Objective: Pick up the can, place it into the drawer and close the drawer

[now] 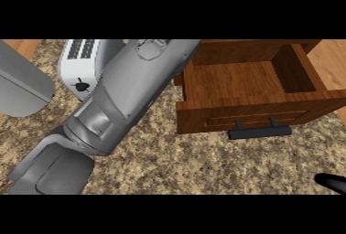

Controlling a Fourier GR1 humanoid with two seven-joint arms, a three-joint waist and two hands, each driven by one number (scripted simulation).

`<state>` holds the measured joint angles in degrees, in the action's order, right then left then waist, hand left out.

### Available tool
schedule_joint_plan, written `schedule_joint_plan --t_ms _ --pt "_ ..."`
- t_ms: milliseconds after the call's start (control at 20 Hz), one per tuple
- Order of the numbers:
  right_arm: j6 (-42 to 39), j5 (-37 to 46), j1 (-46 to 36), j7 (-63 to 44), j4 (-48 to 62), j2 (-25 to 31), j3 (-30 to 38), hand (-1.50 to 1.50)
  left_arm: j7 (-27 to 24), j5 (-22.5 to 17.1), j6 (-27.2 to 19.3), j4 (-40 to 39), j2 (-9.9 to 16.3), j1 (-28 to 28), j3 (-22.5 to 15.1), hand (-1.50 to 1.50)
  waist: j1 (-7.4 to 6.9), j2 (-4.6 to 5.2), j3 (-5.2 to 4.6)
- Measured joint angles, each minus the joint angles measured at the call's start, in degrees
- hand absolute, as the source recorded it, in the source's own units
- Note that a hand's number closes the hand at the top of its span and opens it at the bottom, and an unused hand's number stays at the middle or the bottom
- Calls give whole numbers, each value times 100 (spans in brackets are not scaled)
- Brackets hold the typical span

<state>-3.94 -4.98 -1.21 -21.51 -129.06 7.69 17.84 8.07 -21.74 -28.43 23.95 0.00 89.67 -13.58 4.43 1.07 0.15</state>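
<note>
While the can showed nowhere, the drawer (250, 87) stood open on the counter (175, 164), a toaster (84, 64) to its left behind a grey forearm (128, 91). Only a right hand (332, 183) fingertip showed; its grip could not be told.

open drawer (253, 89), toaster (81, 64), grey forearm (121, 96)

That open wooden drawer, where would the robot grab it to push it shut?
By the dark bar handle on the drawer front panel, coming from the near side. It stands off the panel on two posts, leaving room for fingers behind it.
</note>
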Motion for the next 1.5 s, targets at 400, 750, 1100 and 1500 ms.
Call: schedule_joint_plan --t_ms 400,750,1100,1500 --pt "-18 -33 -227 -79 143 123 -12 -150 -132 -349 -593 -372 1 220 -333 -150 103 17 3" --pt "-193 400 -435 142 196 408 -222 -150 -348 -639 -818 -531 1 280 -420 -150 150 50 5" --pt "-362 1328 -764 529 443 794 -662 -150 -552 -992 -919 -539 0 319 -370 -150 112 76 1" --pt "-207 2908 -1210 1133 1333 1093 -1418 -150 -761 -1257 -906 -575 0 389 -292 -150 -95 56 -2"
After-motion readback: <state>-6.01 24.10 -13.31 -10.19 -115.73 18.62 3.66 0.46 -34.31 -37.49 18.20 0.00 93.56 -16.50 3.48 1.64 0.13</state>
